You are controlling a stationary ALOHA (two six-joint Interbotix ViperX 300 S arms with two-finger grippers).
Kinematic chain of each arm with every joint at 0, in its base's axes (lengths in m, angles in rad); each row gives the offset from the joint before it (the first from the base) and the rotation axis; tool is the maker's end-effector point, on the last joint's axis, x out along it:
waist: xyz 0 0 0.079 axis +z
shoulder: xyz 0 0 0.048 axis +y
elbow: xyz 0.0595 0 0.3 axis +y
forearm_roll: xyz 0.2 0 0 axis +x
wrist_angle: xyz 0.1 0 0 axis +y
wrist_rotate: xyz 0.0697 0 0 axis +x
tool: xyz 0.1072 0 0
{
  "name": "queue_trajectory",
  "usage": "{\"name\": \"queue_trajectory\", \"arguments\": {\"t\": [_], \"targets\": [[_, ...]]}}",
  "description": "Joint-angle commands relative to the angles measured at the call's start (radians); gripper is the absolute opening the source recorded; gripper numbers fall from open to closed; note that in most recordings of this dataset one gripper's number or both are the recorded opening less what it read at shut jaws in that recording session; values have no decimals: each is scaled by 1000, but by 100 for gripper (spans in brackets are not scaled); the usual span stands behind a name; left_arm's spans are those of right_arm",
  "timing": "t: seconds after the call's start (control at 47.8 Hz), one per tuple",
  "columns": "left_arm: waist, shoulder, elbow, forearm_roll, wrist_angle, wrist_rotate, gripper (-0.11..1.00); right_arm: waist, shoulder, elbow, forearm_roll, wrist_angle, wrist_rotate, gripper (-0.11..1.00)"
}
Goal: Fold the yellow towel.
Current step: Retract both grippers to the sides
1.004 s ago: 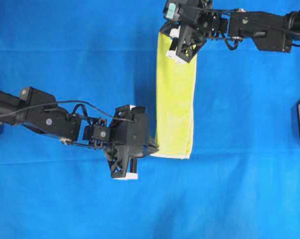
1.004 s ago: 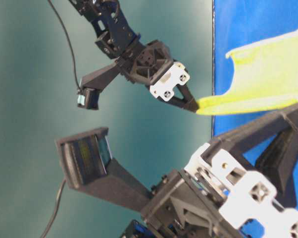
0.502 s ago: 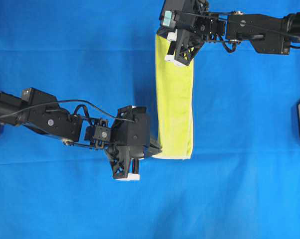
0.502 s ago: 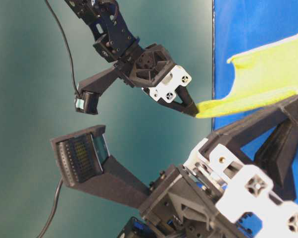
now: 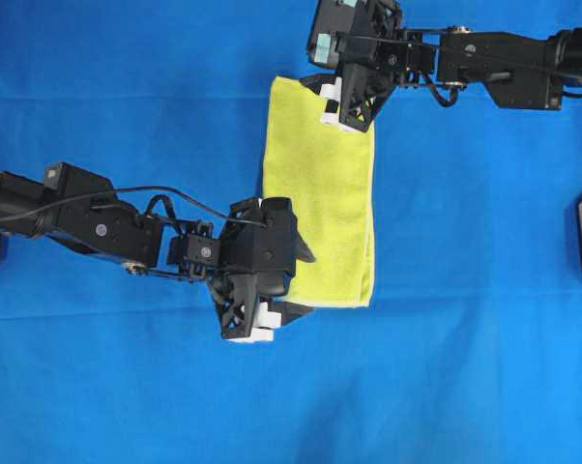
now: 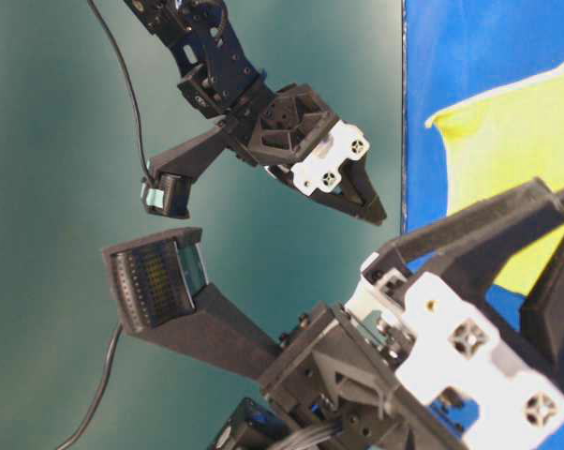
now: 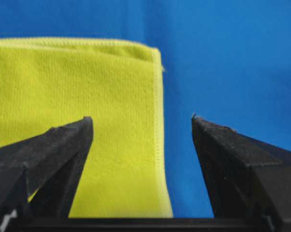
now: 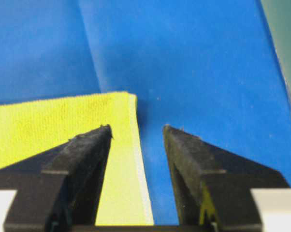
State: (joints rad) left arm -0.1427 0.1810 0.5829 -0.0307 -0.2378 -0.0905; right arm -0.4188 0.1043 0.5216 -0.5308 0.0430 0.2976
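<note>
Since a moment ago both my grippers have let go, and the bright yellow microfibre towel (image 5: 320, 203) has dropped from a taut narrow strip into a wider folded rectangle lying flat on the blue cloth table cover (image 5: 127, 87). My left gripper (image 7: 140, 123) stands spread over the near corner, empty; my right gripper (image 8: 136, 130) is parted too, straddling the far hem. I judge the towel light, limp and grippy with its looped pile, so I'd pinch it at the paler stitched corners.
</note>
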Motion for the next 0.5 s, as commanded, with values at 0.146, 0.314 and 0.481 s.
{"name": "queue_trajectory", "arguments": {"t": [0.146,0.314,0.481], "targets": [[-6,-150,-2,-2,138,-11,76,21,-123,51,0,38,5,51],[3,-278,38,2,187,11,76,55,-273,135,6,43,21,51],[61,-390,109,2,179,54,76,61,-456,229,20,25,55,51]]}}
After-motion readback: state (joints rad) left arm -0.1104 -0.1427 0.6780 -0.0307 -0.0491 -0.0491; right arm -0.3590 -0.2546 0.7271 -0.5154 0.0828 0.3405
